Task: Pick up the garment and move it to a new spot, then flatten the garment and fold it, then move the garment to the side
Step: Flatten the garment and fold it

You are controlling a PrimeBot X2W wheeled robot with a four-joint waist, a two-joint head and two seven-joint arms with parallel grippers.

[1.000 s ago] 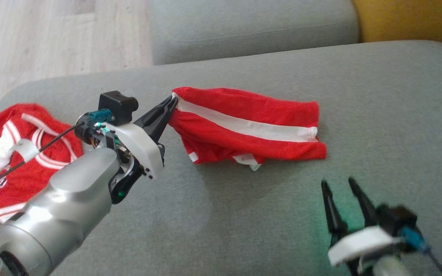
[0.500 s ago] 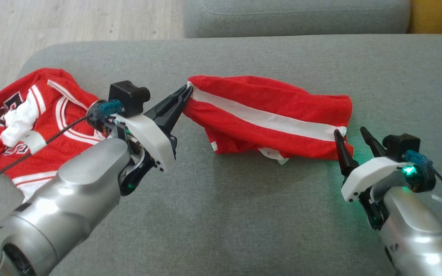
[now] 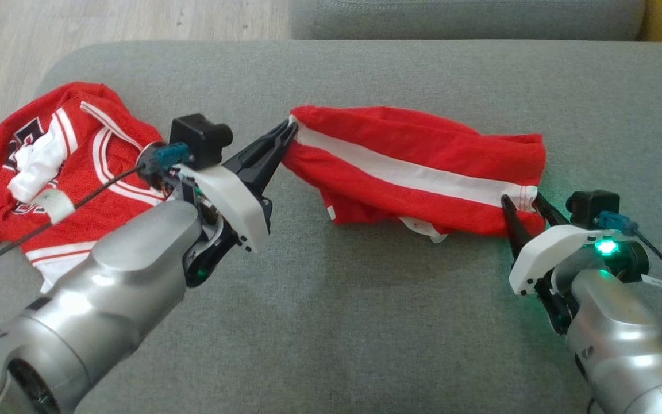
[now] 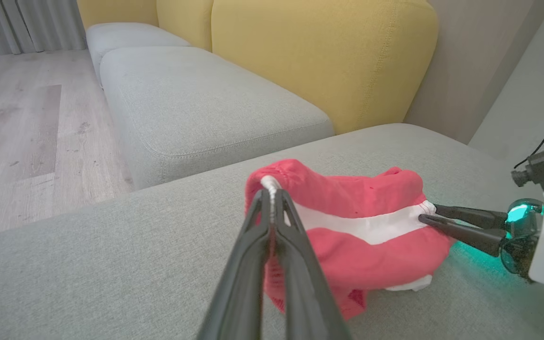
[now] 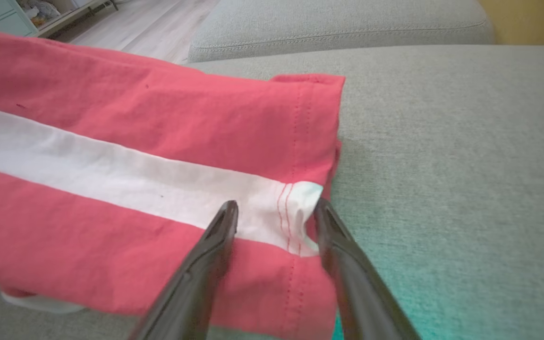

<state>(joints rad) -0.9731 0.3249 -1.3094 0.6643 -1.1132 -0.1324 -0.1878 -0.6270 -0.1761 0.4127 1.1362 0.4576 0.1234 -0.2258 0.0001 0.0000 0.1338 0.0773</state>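
The red garment (image 3: 417, 167), with its white stripe, lies stretched across the grey sofa cushion (image 3: 365, 322). The left gripper (image 3: 289, 129) has its jaws pinched tight on the garment's left end, holding that corner slightly raised. The right gripper (image 3: 520, 200) has its jaws parted, one on either side of the stripe's hemmed right end, not clamped. A red jersey (image 3: 78, 167) lies crumpled further left.

Matt red cloth shorts (image 3: 417, 144), coarse grey upholstery (image 3: 365, 322)
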